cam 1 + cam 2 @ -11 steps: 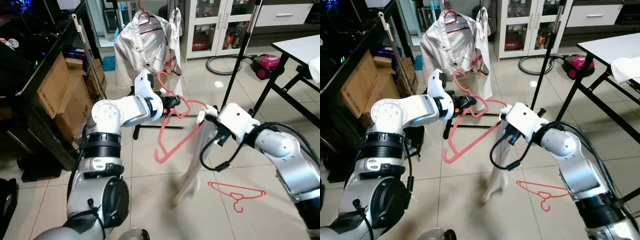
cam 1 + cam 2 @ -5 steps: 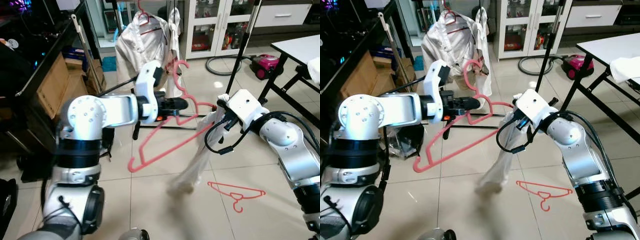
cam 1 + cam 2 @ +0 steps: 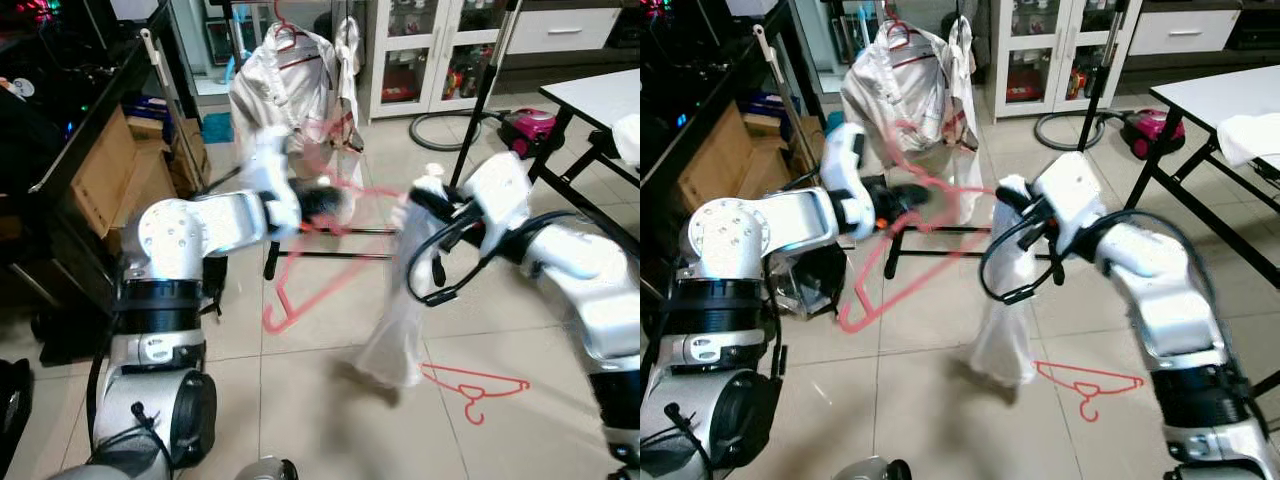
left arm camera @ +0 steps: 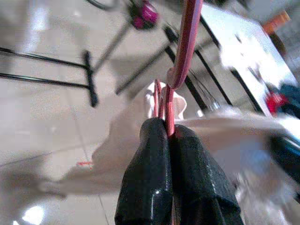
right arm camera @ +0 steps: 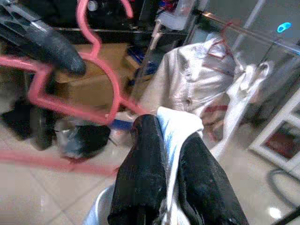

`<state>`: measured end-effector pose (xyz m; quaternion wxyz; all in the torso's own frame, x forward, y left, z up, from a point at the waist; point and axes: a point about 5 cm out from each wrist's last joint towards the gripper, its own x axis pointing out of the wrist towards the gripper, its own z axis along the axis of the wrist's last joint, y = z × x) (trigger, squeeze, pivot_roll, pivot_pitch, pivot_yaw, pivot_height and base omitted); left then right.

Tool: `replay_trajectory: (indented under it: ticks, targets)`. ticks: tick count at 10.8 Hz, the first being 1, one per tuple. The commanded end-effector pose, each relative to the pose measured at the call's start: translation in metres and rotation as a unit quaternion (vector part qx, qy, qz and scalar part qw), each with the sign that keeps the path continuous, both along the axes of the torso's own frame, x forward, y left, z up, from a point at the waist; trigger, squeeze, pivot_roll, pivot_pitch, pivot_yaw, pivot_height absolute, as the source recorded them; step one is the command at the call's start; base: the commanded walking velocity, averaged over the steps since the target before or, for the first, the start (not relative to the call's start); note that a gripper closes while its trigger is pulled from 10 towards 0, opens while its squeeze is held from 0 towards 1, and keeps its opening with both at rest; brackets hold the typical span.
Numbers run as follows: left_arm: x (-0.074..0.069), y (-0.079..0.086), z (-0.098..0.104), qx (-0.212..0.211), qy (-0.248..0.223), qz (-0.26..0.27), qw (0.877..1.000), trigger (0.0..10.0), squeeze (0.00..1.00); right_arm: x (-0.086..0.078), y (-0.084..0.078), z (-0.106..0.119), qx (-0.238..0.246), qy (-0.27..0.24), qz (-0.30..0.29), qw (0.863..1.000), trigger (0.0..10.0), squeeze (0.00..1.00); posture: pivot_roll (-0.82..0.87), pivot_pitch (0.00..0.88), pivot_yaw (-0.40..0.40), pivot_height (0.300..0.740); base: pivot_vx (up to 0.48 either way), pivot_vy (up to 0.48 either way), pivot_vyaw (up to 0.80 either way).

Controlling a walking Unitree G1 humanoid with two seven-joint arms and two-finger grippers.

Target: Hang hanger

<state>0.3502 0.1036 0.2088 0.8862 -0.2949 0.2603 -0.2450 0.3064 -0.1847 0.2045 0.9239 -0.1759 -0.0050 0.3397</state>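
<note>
Two silver arms reach forward over a tiled floor [image 3: 300, 400], in a room with a dark shelving unit [image 3: 60, 130] and cardboard boxes [image 3: 120, 180] on the robot's left and a white tabletop [image 3: 600, 95] on black legs at the far right. Ahead stands a garment rack [image 3: 470, 120] with a black base, and a silvery-white shirt [image 3: 285, 95] hangs there on a red hanger whose hook shows above the collar. A pale, limp garment [image 3: 400, 310] droops from the right tool [image 3: 420, 195] almost to the floor; the right wrist view shows that tool's two black fingers [image 5: 147, 164] closed on a fold of the white cloth. The left tool [image 4: 171, 136] is raised at about the same height, just beside the hanging shirt, and its fingers are pinched tight on the pink hanger [image 3: 300, 270], gripping it just below the hook, as the left wrist view shows. That hanger is blurred in the head views; it slants down and toward the robot's left from the tool, with one end of it reaching across to the garment. A second red hanger [image 3: 475, 385] lies flat on the floor near the garment's lower end. A pink vacuum cleaner [image 3: 530, 125] sits on the floor beyond the rack.
</note>
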Motion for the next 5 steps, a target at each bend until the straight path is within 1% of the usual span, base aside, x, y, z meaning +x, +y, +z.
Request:
replay_trajectory:
  ticks: [1,2,3,4,5]
  targets:
    - [0.012,0.018,0.003,-0.002,0.002,0.084,0.996,10.0,0.00,-0.011,0.000,0.004,0.009,0.019,0.042,0.999,10.0,0.00,-0.10,0.000,0.089,0.740,0.000,0.000,0.00]
    - [0.019,0.026,-0.004,-0.015,0.022,0.140,0.990,10.0,0.00,-0.019,-0.004,0.000,-0.002,0.037,0.057,0.998,10.0,0.00,-0.10,0.000,0.089,0.740,0.000,0.000,0.00]
    - [0.024,0.028,-0.012,-0.039,0.049,0.174,0.983,10.0,0.00,-0.028,-0.010,-0.006,-0.018,0.060,0.068,0.996,10.0,0.00,-0.11,0.000,0.093,0.740,0.000,0.000,0.00]
    - [0.026,0.028,-0.013,-0.054,0.061,0.186,0.979,10.0,0.00,-0.031,-0.010,-0.009,-0.024,0.066,0.071,0.995,10.0,0.00,-0.12,0.000,0.096,0.740,0.000,0.000,0.00]
    - [0.029,0.027,-0.012,-0.074,0.070,0.196,0.975,10.0,0.00,-0.034,-0.007,-0.014,-0.048,0.063,0.079,0.994,10.0,0.00,-0.12,0.000,0.098,0.740,0.000,0.000,0.00]
